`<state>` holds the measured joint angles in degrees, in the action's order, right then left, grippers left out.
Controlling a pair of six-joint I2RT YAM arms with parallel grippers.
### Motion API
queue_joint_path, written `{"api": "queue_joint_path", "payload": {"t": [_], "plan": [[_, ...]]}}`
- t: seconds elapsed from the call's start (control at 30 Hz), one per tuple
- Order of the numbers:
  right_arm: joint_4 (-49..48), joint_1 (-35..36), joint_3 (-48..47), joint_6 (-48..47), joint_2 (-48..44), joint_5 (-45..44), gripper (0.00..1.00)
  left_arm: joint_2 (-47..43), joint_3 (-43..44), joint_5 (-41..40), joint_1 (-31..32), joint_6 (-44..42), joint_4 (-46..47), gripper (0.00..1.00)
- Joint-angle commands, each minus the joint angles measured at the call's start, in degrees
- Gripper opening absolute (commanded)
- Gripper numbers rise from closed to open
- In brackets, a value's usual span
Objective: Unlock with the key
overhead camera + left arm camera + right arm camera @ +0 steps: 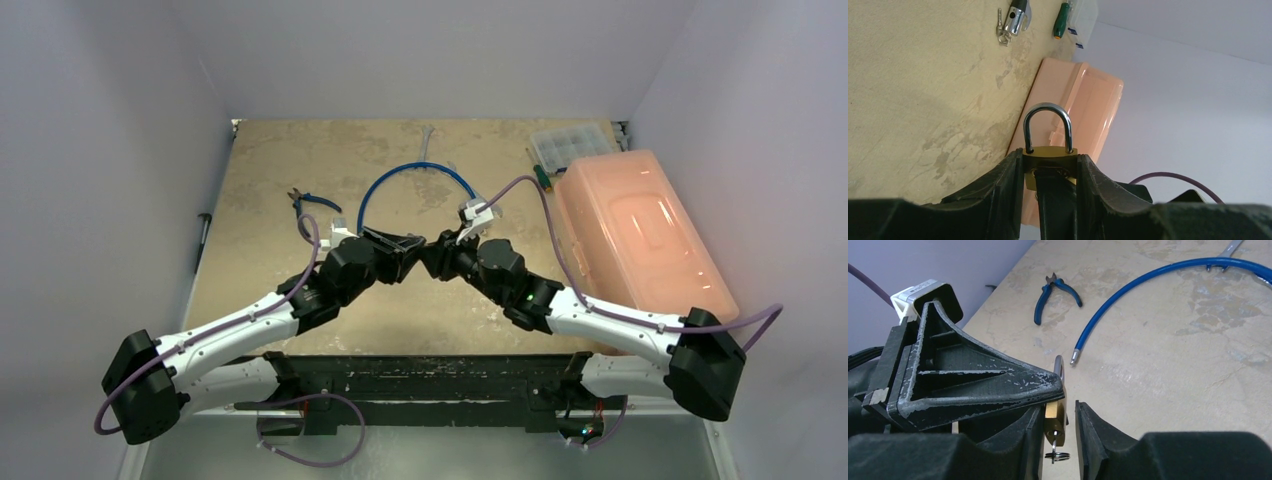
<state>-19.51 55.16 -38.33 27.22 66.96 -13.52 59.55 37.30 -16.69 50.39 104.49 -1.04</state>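
Now left claw [1049,165] tight on padlock [1050,151], right claw [1059,412] ajar around key [1053,442].

Walled-in lab workbench [300,160] (a robot test booth): pliers [312,205], screwdriver [540,172], parts box [570,143].

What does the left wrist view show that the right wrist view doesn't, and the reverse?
Only left wrist: the shackle of the padlock face-on and closed, a peach box, a green screwdriver. Only right wrist: the key sticking out under the padlock, between the fingers of the right pincer, blue pliers, a blue cable. Both: the brass padlock clamped in the left pincer.
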Motion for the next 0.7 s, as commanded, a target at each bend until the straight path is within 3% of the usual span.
{"api": "queue_joint_path", "payload": {"t": [0.0, 0.13, 0.2, 0.27, 0.3, 0.37, 0.53, 0.67], "plan": [[-1.94, 0.28, -0.95, -0.24, -0.02, -2.87, 0.29, -0.56, 2.02, 0.53, 0.27, 1.19, 4.58, 0.0], [-1.49, 0.3, -0.79, -0.08, -0.79, -3.64, 0.04, -1.01, 1.64, 0.1, 0.23, -2.62, 6.62, 0.02], [-0.97, 0.3, -0.79, 0.16, -1.39, -3.78, 0.0, -1.01, 2.36, -0.32, 0.23, -9.89, 9.06, 0.22], [-0.65, 0.3, -0.66, 0.49, -2.28, -3.66, 0.0, -0.84, 3.3, 0.1, 0.31, -17.64, 10.96, 0.61], [-0.54, 0.3, -0.59, 0.73, -2.82, -3.6, 0.0, -0.84, 3.46, 0.43, 0.24, -20.64, 11.73, 0.76], [-0.45, 0.3, -0.11, 1.52, -4.39, -3.7, 0.0, -1.04, 2.76, 1.41, 0.26, -24.24, 13.33, 0.91], [0.42, 0.28, 1.32, 3.72, -10.23, -0.83, 0.0, -2.82, -0.48, 3.15, 0.24, -30.23, 19.29, 0.94], [2.7, 0.25, 2.3, 5.11, -15.39, 0.59, 0.0, -4.35, -3.68, 7.33, 0.27, -36.25, 27.85, 0.89]]}}
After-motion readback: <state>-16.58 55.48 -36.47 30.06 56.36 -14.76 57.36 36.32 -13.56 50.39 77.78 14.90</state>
